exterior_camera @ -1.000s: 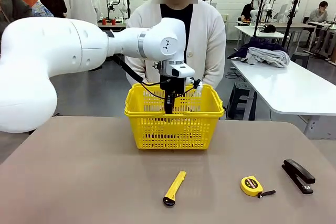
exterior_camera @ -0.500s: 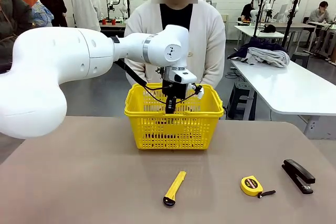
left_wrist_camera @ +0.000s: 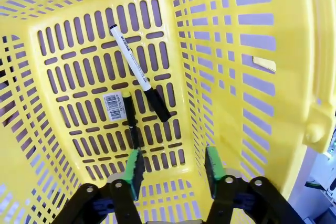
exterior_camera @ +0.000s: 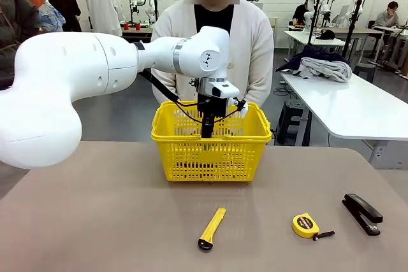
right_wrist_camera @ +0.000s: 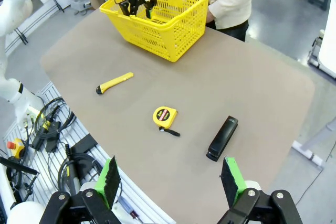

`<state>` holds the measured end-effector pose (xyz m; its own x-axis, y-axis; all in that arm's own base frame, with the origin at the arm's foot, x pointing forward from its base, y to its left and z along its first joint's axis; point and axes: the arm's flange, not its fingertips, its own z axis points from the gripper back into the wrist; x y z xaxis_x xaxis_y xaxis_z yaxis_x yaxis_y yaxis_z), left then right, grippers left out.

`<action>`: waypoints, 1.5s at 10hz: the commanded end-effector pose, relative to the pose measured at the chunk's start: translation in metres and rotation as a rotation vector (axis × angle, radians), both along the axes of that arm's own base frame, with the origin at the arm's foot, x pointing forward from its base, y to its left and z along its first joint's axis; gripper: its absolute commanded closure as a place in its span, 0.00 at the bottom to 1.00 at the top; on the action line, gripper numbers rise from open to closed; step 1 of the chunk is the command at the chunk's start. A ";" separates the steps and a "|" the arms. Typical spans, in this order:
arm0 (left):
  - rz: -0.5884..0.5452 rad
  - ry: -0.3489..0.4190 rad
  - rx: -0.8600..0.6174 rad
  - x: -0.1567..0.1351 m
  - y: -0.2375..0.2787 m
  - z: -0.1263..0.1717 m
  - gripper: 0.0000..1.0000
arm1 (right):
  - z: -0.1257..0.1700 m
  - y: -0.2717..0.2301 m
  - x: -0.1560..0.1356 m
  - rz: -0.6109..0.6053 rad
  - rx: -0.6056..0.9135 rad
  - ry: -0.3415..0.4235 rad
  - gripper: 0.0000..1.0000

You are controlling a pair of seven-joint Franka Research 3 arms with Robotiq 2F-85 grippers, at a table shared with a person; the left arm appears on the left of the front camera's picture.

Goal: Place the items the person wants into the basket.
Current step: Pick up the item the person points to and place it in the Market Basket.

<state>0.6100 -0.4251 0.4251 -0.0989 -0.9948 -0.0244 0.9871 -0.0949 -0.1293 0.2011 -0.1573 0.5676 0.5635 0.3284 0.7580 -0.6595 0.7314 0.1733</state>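
Observation:
My left gripper (exterior_camera: 207, 130) hangs inside the yellow basket (exterior_camera: 212, 155), its fingers open with nothing between them (left_wrist_camera: 170, 165). On the basket floor lie the black-capped marker with a white barrel (left_wrist_camera: 139, 72) and the thin black pen (left_wrist_camera: 130, 118), side by side just beyond my fingertips. The black stapler (exterior_camera: 362, 213) rests on the table at the right; it also shows as the stapler (right_wrist_camera: 222, 137) in the right wrist view. My right gripper (right_wrist_camera: 170, 182) is open, high above the table. The person (exterior_camera: 217, 49) in a white cardigan stands behind the basket.
A yellow utility knife (exterior_camera: 211, 227) lies at the table's front middle and a round yellow tape measure (exterior_camera: 306, 225) to its right. In the right wrist view cables and a stand (right_wrist_camera: 37, 129) sit past the table's edge. Brown tabletop (exterior_camera: 95, 221) spreads to the left.
My left wrist has shifted slightly lower and right over the basket; the gripper stays inside it. Nothing on the table has moved.

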 end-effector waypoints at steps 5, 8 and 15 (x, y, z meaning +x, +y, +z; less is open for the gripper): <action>-0.008 0.003 0.008 0.012 -0.007 0.010 0.00 | -0.001 0.001 0.003 0.013 0.017 -0.019 0.00; 0.010 0.031 0.004 0.004 0.001 0.024 0.00 | -0.001 0.001 0.003 0.013 0.017 -0.019 0.00; 0.148 -0.181 -0.169 -0.189 0.196 0.141 0.00 | -0.001 0.001 0.003 0.013 0.017 -0.019 0.00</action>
